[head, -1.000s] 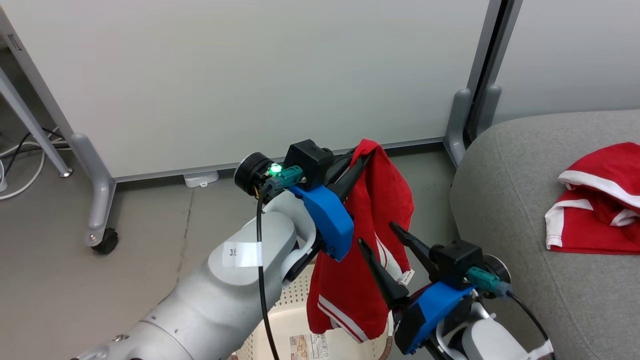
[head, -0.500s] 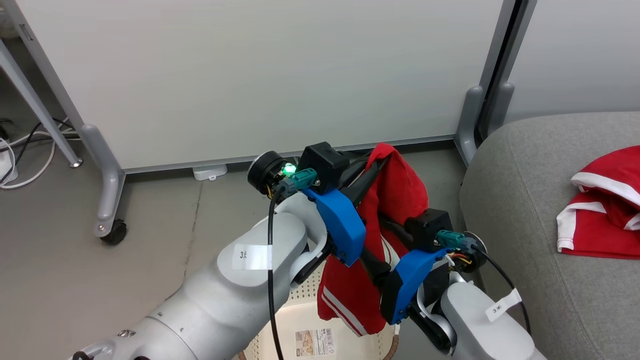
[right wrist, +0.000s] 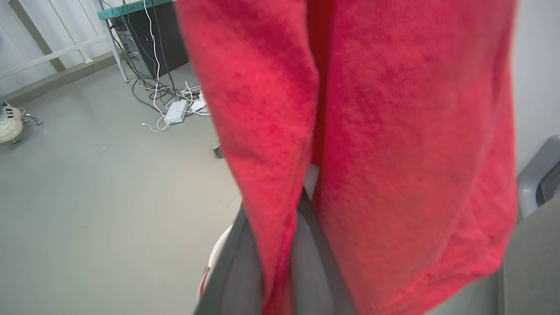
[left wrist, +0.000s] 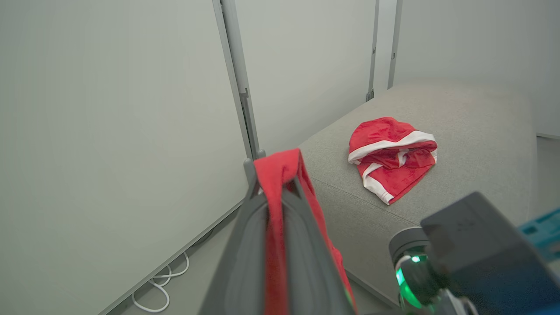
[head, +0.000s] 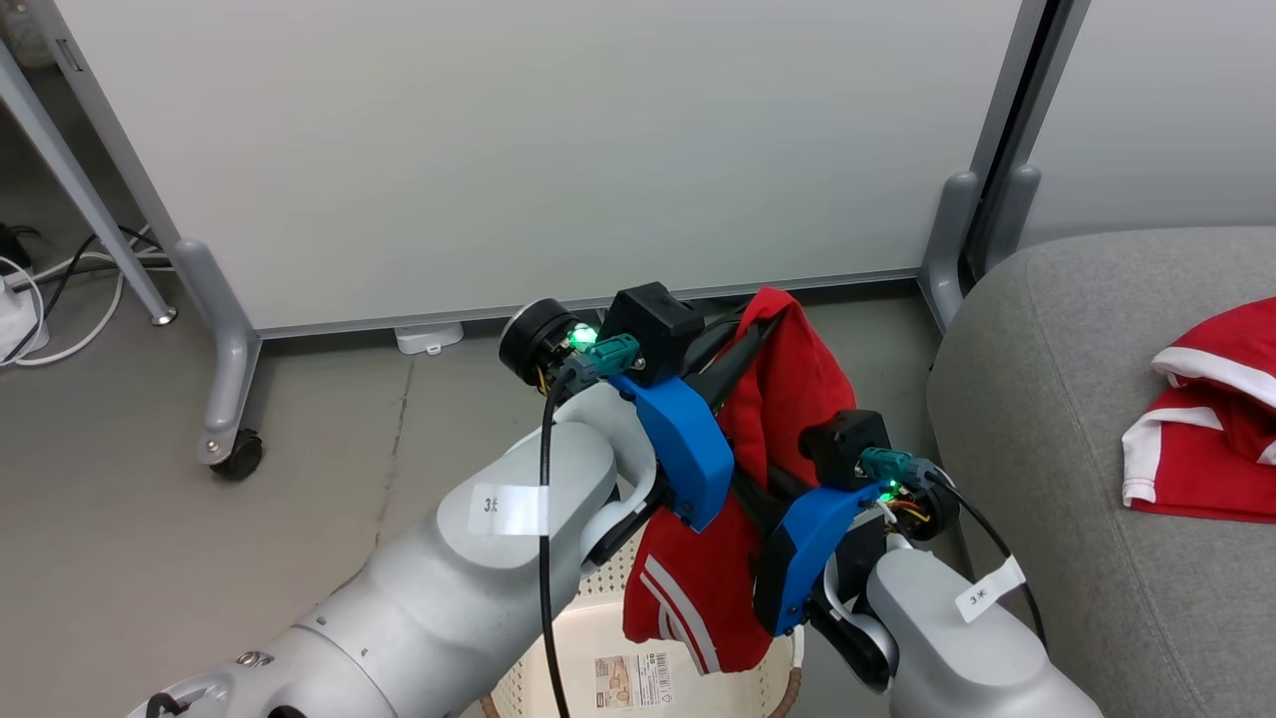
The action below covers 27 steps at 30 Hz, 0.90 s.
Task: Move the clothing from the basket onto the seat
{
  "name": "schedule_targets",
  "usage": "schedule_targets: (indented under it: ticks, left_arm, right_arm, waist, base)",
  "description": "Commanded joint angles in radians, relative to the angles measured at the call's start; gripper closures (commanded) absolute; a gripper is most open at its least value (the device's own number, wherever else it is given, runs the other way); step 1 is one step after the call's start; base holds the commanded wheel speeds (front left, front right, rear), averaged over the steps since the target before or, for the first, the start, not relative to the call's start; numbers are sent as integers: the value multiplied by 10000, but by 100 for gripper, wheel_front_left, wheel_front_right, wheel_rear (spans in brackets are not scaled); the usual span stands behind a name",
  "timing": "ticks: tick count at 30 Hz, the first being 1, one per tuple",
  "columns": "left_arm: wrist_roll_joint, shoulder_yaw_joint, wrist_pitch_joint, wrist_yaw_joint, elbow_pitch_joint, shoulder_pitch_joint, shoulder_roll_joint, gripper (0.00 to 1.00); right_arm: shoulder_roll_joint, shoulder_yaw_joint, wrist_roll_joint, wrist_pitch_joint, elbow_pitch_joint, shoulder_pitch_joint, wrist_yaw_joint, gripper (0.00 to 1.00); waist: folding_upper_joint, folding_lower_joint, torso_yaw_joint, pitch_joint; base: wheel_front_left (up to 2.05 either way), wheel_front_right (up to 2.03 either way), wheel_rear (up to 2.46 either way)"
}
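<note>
A red garment with white stripes [head: 788, 399] hangs above the cream basket [head: 558, 678]. My left gripper [head: 766, 317] is shut on its top edge, and the left wrist view shows red cloth pinched between the fingertips [left wrist: 276, 173]. My right gripper [right wrist: 304, 197] is shut on a fold lower down, its fingers [head: 770, 491] half buried in the cloth. A second red garment with white trim [head: 1211, 429] lies crumpled on the grey seat [head: 1037, 399], also seen from the left wrist as the red garment [left wrist: 391, 159] on the seat [left wrist: 472, 122].
White partition panels on grey castor feet [head: 234, 439] stand just behind the basket. Cables and a power strip [right wrist: 177, 111] lie on the floor beyond. A person's shoe [right wrist: 8, 124] is at the far left of the right wrist view. The basket floor carries a paper label [head: 633, 680].
My right gripper, open beside the hanging garment a second ago, has swung in and shut on it. The left gripper keeps its hold. The camera has shifted slightly.
</note>
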Motion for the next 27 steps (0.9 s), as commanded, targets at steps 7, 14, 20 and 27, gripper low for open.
schedule_targets:
  ticks: [7, 14, 20, 27]
  left_arm:
    - [-122, -75, -50, -9, 105, -107, -1, 100]
    - [-201, -141, -50, -9, 171, -85, -1, 100]
    - [-352, -261, -50, -10, 151, -48, 0, 0]
    - [-248, 179, -51, -10, 220, 227, 7, 0]
  right_arm:
    - [-14, 372, 408, -406, 435, -372, 1, 100]
    - [-12, 714, 686, -594, 729, -525, 1, 100]
    - [-12, 973, 907, -736, 871, -620, 1, 100]
    - [-12, 1089, 1025, -904, 1031, -711, 1, 100]
  waist:
    - [-1, -1, -57, -39]
    - [-1, -1, -123, -74]
    - [-1, -1, -164, -119]
    - [-1, -1, -156, -129]
  base:
    - [0, 0, 0]
    - [0, 0, 0]
    - [0, 0, 0]
    - [0, 0, 0]
